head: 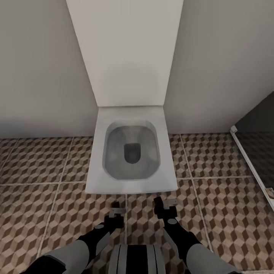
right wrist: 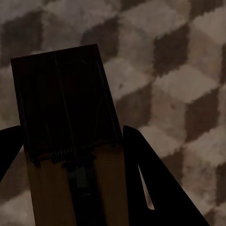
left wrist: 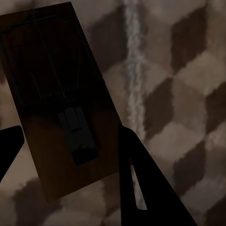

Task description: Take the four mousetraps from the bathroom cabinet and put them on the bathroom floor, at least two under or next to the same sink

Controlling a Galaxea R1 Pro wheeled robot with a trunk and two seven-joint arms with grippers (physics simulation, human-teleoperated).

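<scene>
No brand, label or writing could be read on any surface. A white square toilet (head: 131, 152) with a grey bowl was seen against a plain pale wall (head: 42, 68), its tall white cistern panel (head: 127, 49) rising behind it. The floor (head: 220, 213) was laid in large square tiles printed with brown, beige and grey cubes, divided by pale grout lines. A dark panel with a white frame (head: 251, 163) was noted at the right edge.

The left gripper (head: 116, 211) and the right gripper (head: 167, 203) were held low over the tiles, just in front of the toilet. In the left wrist view a mousetrap (left wrist: 61, 108), a flat dark-brown wooden plate with thin wire parts, was pinched between the dark fingers (left wrist: 141, 183). In the right wrist view a second mousetrap (right wrist: 70, 141) of the same make was likewise clamped between the fingers (right wrist: 150, 183), above the tiles.
</scene>
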